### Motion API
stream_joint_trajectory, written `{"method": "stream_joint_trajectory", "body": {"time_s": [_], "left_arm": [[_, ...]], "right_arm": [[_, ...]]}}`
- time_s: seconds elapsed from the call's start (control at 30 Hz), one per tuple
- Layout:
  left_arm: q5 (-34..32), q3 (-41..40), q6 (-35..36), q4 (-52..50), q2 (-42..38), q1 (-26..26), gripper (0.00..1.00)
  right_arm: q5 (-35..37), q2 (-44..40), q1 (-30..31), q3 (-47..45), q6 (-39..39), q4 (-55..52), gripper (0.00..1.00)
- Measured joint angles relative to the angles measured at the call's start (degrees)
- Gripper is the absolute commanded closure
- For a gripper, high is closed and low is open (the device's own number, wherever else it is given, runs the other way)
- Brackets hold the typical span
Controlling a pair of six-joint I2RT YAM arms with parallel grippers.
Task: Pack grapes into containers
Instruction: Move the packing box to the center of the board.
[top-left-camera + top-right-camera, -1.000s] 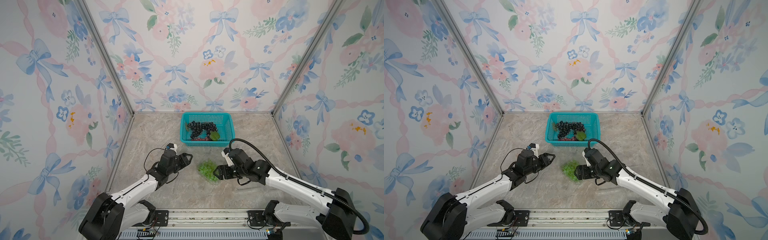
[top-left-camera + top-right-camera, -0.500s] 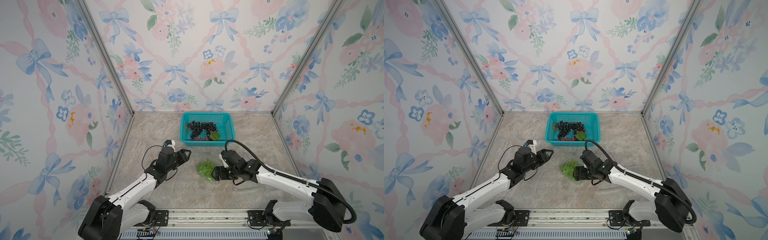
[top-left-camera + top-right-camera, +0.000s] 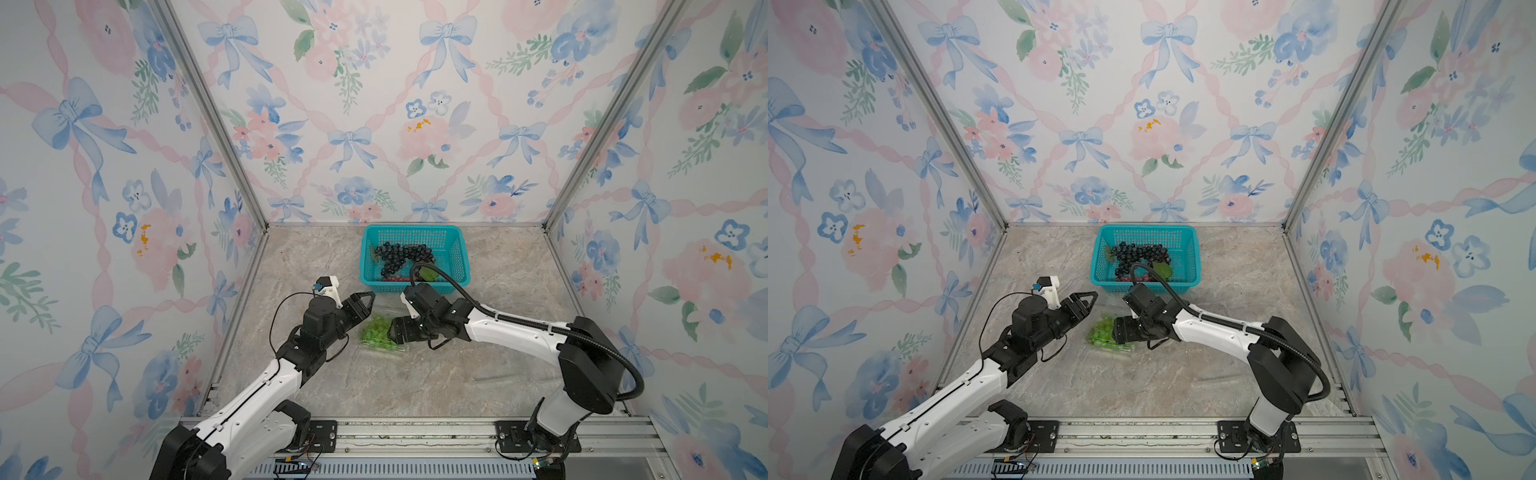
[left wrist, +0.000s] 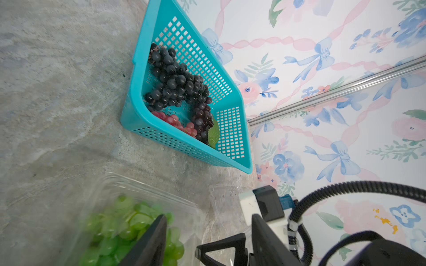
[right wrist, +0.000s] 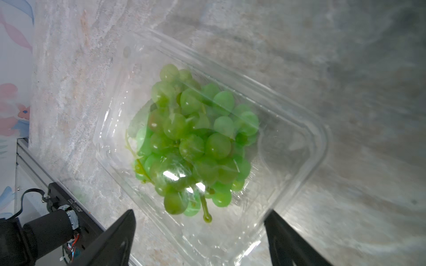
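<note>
A bunch of green grapes lies in a clear clamshell container at mid-table. My right gripper is open, its fingers either side of the container's near end. My left gripper is open at the container's far left side, with nothing between its fingers. Dark grapes and red grapes lie in the basket.
A teal mesh basket stands at the back centre, just behind both grippers. The right arm's black cable arches over its front edge. A faint see-through shape lies on the marble table near the right arm.
The container with the green grapes has slid left, toward the left gripper, with the right gripper moving along at its side. The left gripper has shifted slightly toward the back.
</note>
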Motion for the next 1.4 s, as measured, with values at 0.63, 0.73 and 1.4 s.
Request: {"method": "stream_joint_trajectory", "body": {"time_s": [0.63, 0.73, 1.4], "left_arm": [[-2.29, 1.03, -2.10, -3.21, -4.15, 16.59, 0.41], [-1.33, 1.68, -1.88, -3.21, -3.17, 17.07, 0.41], [2.32, 4.46, 1.55, 2.10, 5.99, 7.76, 0.40]], "right_arm": [[-5.35, 15.76, 6.27, 14.84, 3.82, 11.26, 0.17], [-5.57, 15.74, 6.19, 14.64, 4.22, 12.28, 0.17], [14.88, -24.52, -0.87, -14.19, 0.07, -19.32, 0.27]]}}
